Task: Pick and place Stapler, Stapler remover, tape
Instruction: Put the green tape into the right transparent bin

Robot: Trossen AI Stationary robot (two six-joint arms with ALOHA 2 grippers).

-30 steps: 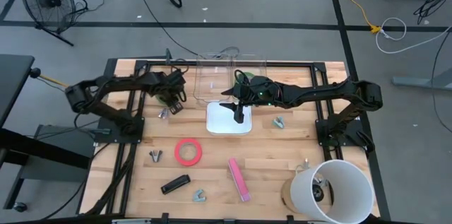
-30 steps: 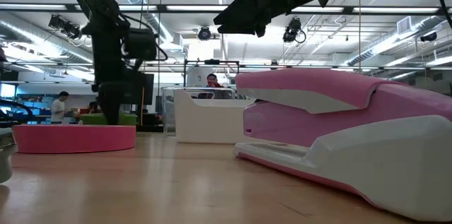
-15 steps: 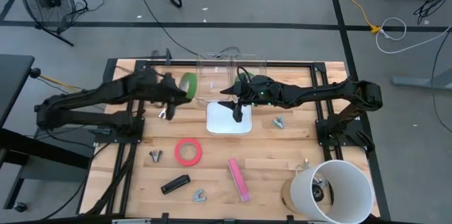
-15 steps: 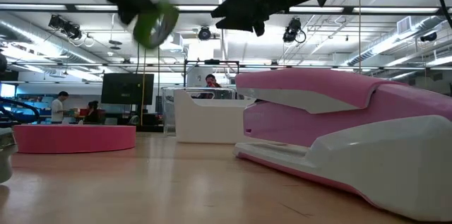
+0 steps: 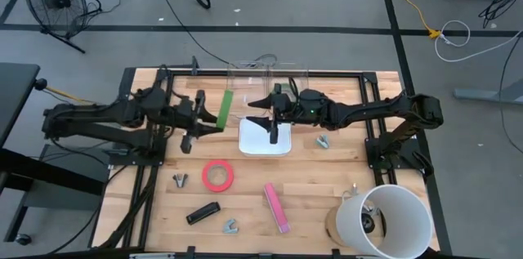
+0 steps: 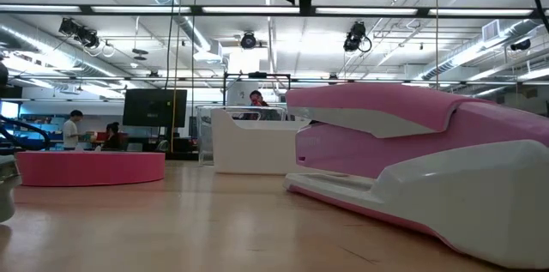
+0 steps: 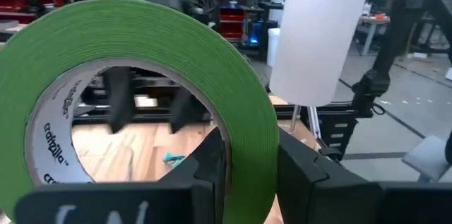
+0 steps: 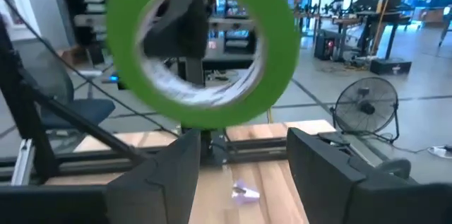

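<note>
While I watch from my remote console, the left gripper (image 5: 214,113) holds a green tape roll (image 5: 223,108) on edge above the table (image 5: 327,177), its jaws closed on the roll's band, one finger (image 7: 212,164) inside the ring and one outside. The roll hangs near the rear middle of the table, just left of the white tray (image 5: 263,138) and in front of the clear bin (image 5: 245,87). Facing it from the other side, the right gripper (image 5: 263,113) hovers over the tray with its jaws partly open and nothing between them; through its wrist camera I see the green ring (image 8: 205,54) straight ahead, apart from its fingers (image 8: 152,174). A pink-red tape roll (image 5: 217,175) lies flat on the table in front of the tray, with the pink stapler (image 5: 276,206) to its right and a black stapler (image 5: 203,212) nearer the front edge. Small staple removers (image 5: 324,141) sit scattered about, and a white cylinder (image 5: 384,220) stands at the front right corner.
</note>
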